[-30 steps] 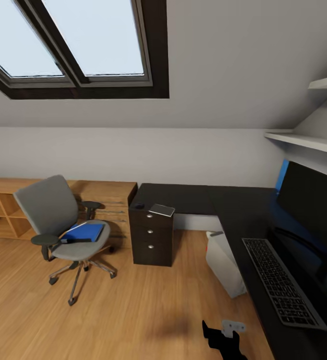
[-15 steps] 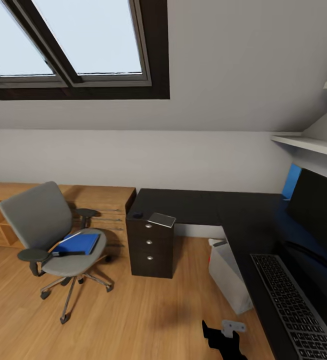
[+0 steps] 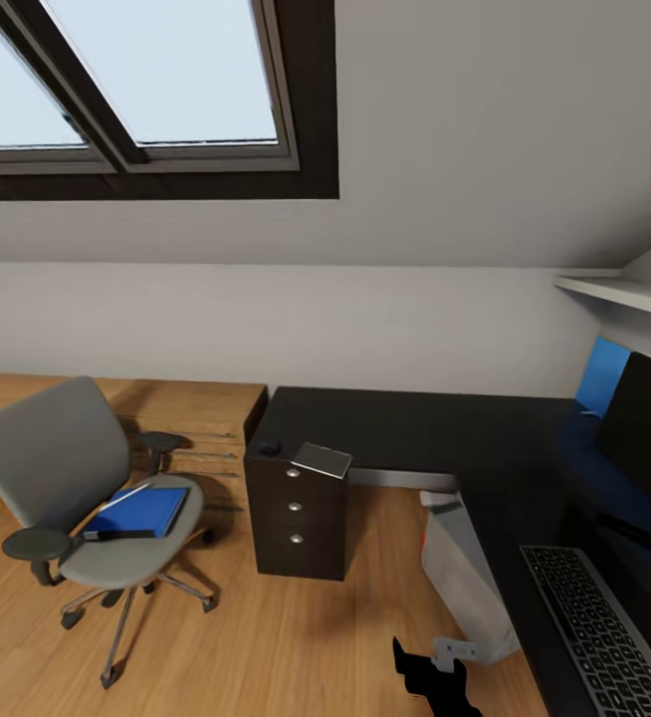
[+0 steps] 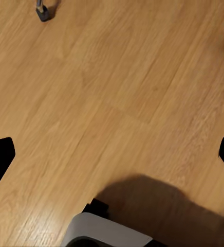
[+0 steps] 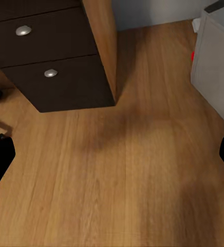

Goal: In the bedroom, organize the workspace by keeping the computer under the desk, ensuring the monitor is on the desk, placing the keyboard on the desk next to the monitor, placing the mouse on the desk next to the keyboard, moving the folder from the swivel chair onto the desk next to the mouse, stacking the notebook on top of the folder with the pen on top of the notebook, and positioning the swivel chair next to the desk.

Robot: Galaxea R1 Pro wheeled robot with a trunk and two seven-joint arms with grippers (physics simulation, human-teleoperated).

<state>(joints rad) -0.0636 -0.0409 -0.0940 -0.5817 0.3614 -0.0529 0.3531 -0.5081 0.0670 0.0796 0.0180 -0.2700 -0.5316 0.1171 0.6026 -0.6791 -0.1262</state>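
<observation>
Blue folder lay on swivel chair seat, well left-forward of both tools, fingers spread wide, empty, left arm nearer.

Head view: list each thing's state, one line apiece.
folder: flat on the chair seat.
swivel chair: upright, apart from the desk.
notebook: lying on the desk corner.
computer: under the desk, tilted.
keyboard: flat on the desk.
</observation>
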